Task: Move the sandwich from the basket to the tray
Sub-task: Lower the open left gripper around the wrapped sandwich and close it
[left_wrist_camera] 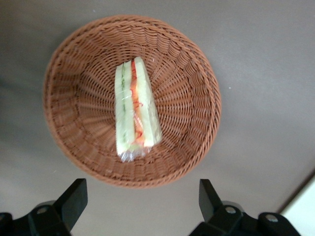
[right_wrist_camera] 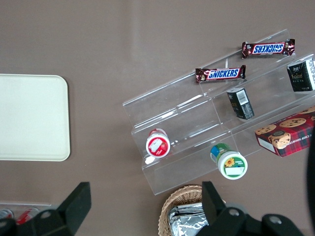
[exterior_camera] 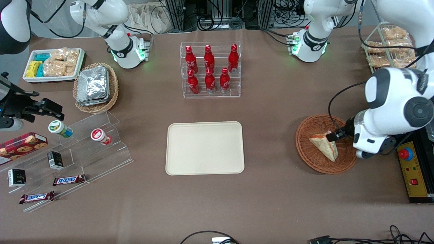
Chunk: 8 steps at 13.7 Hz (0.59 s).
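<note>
The sandwich [exterior_camera: 324, 145], a clear-wrapped white wedge with orange and green filling, lies in the round reddish-brown basket [exterior_camera: 305, 149] toward the working arm's end of the table. In the left wrist view the sandwich [left_wrist_camera: 135, 110] rests in the middle of the basket [left_wrist_camera: 74, 98], cut edge up. My gripper [exterior_camera: 335, 135] hovers above the basket, open, with nothing between its fingers [left_wrist_camera: 74, 194]. In that view the gripper [left_wrist_camera: 141, 191] hangs over the basket. The cream tray [exterior_camera: 205, 148] lies flat at mid table, nothing on it; it also shows in the right wrist view as the tray [right_wrist_camera: 29, 118].
A clear rack of red bottles [exterior_camera: 210, 69] stands farther from the camera than the tray. A yellow control box with a red button [exterior_camera: 412, 169] sits beside the basket. A wire rack of bagged snacks [exterior_camera: 386, 47], a tan basket of foil packets [exterior_camera: 95, 86] and a clear stepped shelf [exterior_camera: 74, 152] stand near the ends.
</note>
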Available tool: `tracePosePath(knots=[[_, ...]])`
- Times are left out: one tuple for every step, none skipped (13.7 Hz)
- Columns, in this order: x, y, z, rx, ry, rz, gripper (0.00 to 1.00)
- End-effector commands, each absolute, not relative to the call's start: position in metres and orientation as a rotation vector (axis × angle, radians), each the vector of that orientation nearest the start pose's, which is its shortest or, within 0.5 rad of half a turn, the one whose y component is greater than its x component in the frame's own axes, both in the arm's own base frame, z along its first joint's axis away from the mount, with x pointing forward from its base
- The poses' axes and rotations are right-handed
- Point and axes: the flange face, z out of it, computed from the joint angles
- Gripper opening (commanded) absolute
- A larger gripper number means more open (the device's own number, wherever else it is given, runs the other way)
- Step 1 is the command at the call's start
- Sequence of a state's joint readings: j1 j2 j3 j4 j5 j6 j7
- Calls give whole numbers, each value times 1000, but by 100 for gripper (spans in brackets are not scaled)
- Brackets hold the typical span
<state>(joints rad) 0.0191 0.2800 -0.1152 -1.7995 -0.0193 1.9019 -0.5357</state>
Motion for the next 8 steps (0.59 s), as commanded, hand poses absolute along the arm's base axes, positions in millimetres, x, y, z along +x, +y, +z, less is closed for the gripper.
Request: tracePosePath(knots=[[603,-56,347,-3036,-774,267,100],[602,-55,333,-3032,-777,283,100],[600,-55,322,-3033,-777,278,100],[596,-54,309,-3035,-778,264,100],[592,-53,298,-3038,-779,241,100],[589,-48,287,-3037,-792,224,100],[589,-37,281,-3035,-813,205,100],[589,-25,272,-3029,-834,216,100]])
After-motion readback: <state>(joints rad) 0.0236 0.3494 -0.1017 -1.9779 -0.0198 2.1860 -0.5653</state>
